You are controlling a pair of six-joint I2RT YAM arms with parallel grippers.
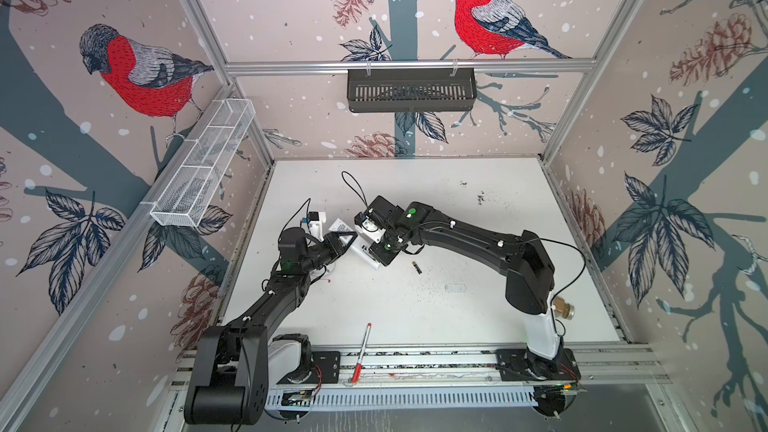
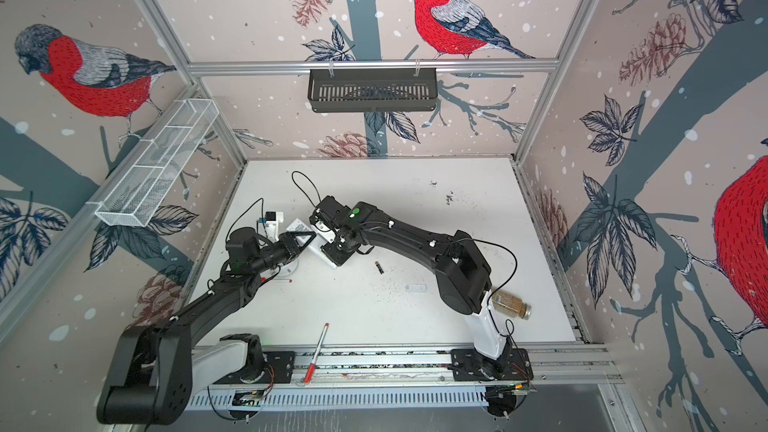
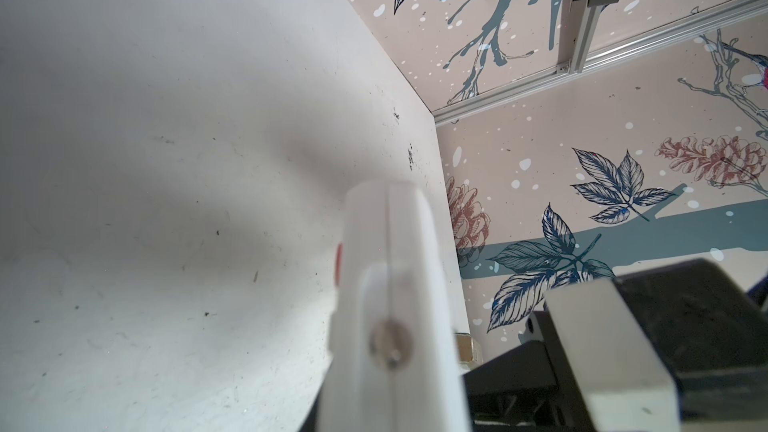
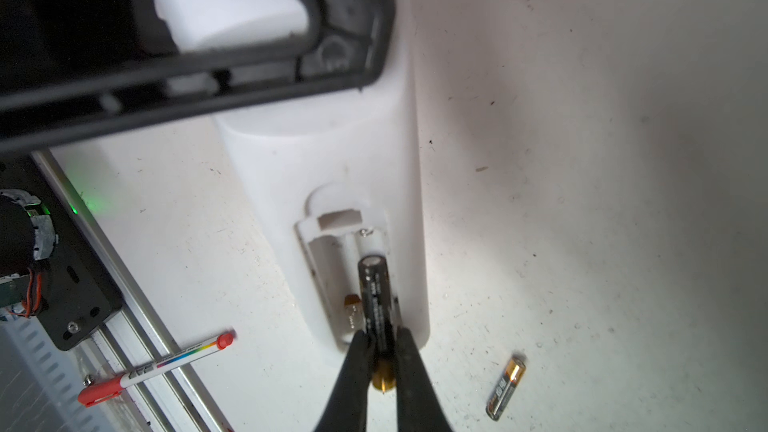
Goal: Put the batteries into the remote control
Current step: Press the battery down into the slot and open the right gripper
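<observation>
Pinching a slim black battery [image 4: 376,297] just above its gold end, the right hand [image 4: 381,338] is seen with both fingers pressed onto the cell. The cell is laid along one slot of the open battery bay [image 4: 328,280] in the back of the remote control [image 4: 332,168]. Whether it is fully seated cannot be told. The neighbouring slot is empty, and a small coil contact is visible at the end nearer the hand.

The cell is judged light, stiff and smooth-skinned, so it could swivel or slip between such narrow fingertips. A hold across the middle of the barrel would be steadier than one near the end. Seating is likely to call for an endwise push against the sprung contact.

Just beside the right hand, apart from the remote control, a second battery [image 4: 506,388] lies flat on the counter [image 4: 582,160]. It is best taken across its barrel, since it may roll if nudged. On the hand's other side, a red-and-white pen [image 4: 158,367] lies across the front rail.

Farther out, the remote control is gripped by the left hand [image 1: 345,239], whose fingers are closed on the white body. That body is judged hard, light and slick, and best clamped away from the bay.
</observation>
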